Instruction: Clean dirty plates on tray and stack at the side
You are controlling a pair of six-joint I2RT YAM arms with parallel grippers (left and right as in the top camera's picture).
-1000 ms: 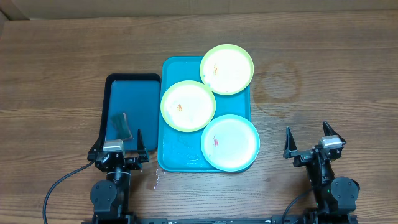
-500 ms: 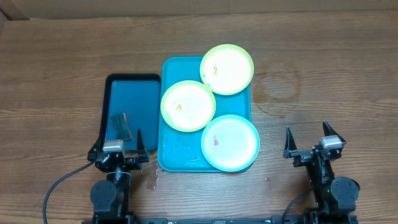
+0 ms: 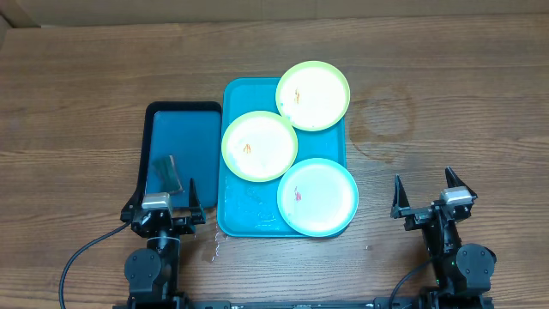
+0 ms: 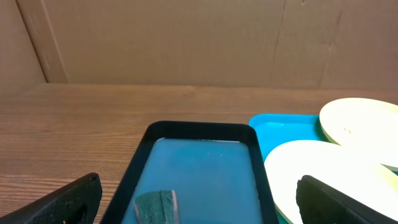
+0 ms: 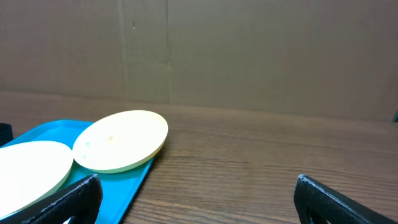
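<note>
left wrist view's edges crop the pad (image 4: pixel 155 203), dark tray (image 4: pixel 199 127) and nearest plate (image 4: pixel 323 171).

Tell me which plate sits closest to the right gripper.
The light-blue-rimmed plate, at the turquoise tray's near right corner, is closest to the right gripper. The two lime-green-rimmed plates lie farther back.
</note>
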